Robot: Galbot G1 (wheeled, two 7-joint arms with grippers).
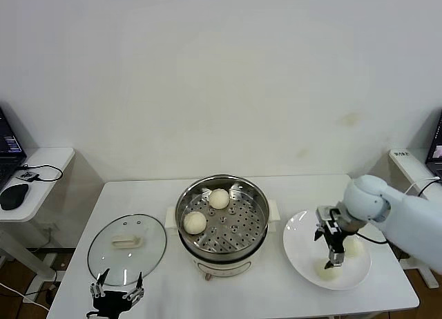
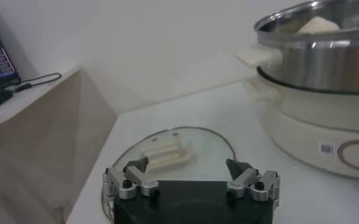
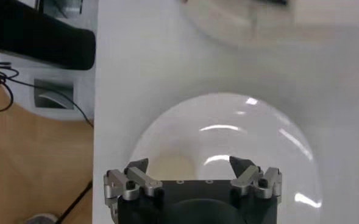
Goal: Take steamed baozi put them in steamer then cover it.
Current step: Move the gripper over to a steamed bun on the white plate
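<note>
Head view: two baozi [image 1: 207, 210] already sit on the perforated tray of the steamer [image 1: 222, 222] at table centre, and two more lie on the plate [image 1: 297, 244] to its right. The right gripper [image 1: 333, 254] hangs over the plate, jaws spread wide and empty, pointing down at the nearer baozi, apparently placed for a top pick. The cover [image 1: 127, 248] lies flat left of the steamer, handle up with its long axis running left-right. The left gripper [image 1: 117, 287] waits beside it, open.
</note>
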